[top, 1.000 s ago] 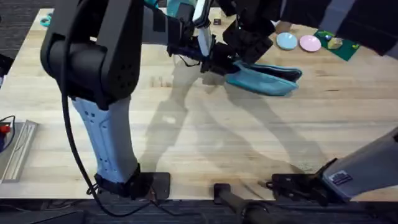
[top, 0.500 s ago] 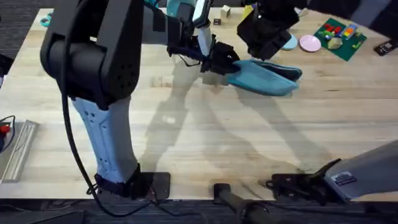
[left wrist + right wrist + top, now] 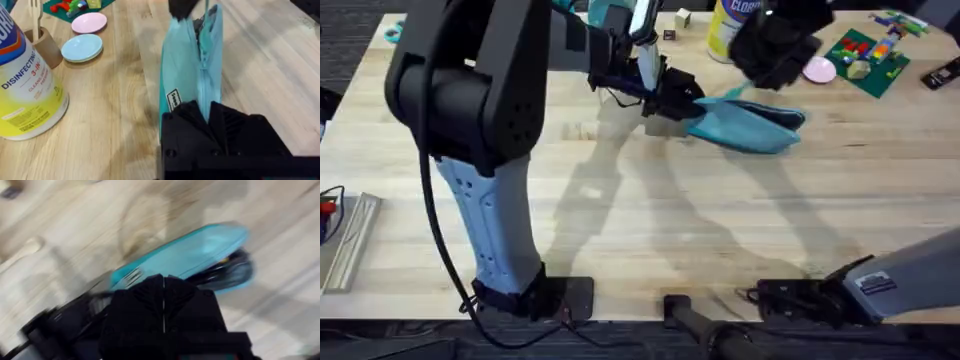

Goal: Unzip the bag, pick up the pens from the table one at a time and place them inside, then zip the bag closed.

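Lying on the far middle of the light plank-grained worktop (image 3: 650, 230), the bag (image 3: 748, 124) is a soft, elongated turquoise fabric pouch. Its zipper (image 3: 204, 75) runs lengthwise along its upper edge, and a small black-and-white label (image 3: 174, 99) sits on its side. A dark gap shows along the mouth at the end away from the left arm, where something black lies inside; what it is cannot be made out. The left tool (image 3: 209, 111), black and blocky, has its fingers pressed together on the near end of the bag at the zipper line. The right tool (image 3: 163, 311) hangs above the bag, its two black fingers closed on a thin teal strap that runs up from the bag; in the overhead view it appears as a large dark blur (image 3: 775, 40) that covers part of the objects behind it. Beyond the bag stand a yellow cylindrical wipes canister (image 3: 22, 85), a light-blue dish (image 3: 82, 47), a pink dish (image 3: 89, 22) and a cardboard cup (image 3: 44, 44) holding a wooden fork. A green mat (image 3: 862, 50) with coloured blocks lies at the far right.
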